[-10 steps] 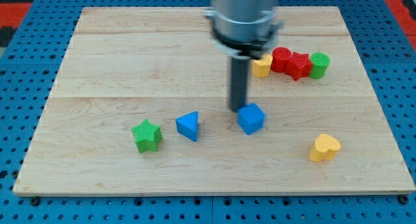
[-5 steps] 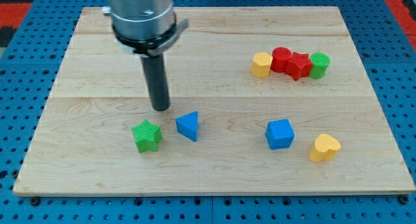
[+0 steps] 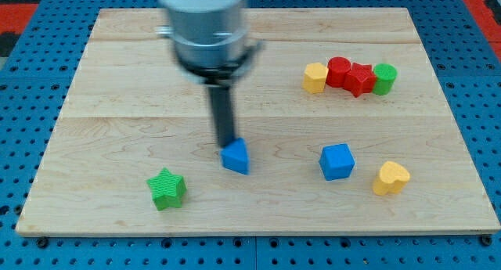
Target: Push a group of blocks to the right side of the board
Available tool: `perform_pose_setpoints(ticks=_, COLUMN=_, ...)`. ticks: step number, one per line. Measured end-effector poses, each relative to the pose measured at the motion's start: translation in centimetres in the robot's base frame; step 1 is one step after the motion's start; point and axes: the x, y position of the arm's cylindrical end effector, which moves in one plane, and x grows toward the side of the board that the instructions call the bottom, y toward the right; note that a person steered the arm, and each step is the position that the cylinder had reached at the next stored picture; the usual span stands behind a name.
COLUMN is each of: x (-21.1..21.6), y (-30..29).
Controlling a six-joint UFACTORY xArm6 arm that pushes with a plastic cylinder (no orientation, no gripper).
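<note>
tip (image 3: 227,144) of my bare rod, gripping nothing, touches blue triangular block (image 3: 236,156) from the view's top-left.

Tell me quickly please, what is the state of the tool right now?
No gripper here, so nothing is held: my tip touches the upper left edge of the blue triangular block.

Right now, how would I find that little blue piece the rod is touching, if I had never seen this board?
Start at the wooden board and follow the dark rod down to my tip. Right at its end, just toward the view's bottom right, sits the blue triangular block. The blue cube is farther to the view's right, and the green star block lies at the lower left.
</note>
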Motion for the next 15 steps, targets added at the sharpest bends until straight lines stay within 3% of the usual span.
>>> perform_pose_setpoints(ticks=1, x=2.3, y=8.1)
perform_pose_setpoints(ticks=2, x=-0.7, y=2.0)
perform_pose_setpoints(ticks=3, x=-0.3, y=-5.1)
perform_pose_setpoints(ticks=4, x=3.2, y=-13.4)
perform_pose_setpoints(ticks=5, x=8.2, y=-17.1)
perform_pose_setpoints(ticks=6, x=10.1, y=-14.7)
perform_pose_setpoints(ticks=7, x=6.5, y=-12.4)
perform_pose_setpoints(ticks=9, x=4.6, y=1.7)
perform_pose_setpoints(ticks=10, x=4.9, y=3.4)
perform_pose_setpoints(ticks=11, x=5.0, y=-2.9)
perform_pose_setpoints(ticks=12, x=0.4, y=-2.5)
perform_pose_setpoints(ticks=13, x=-1.9, y=0.7)
perform_pose_setpoints(ticks=14, x=-1.4, y=6.9)
perform_pose_setpoints(ticks=15, x=1.4, y=7.5)
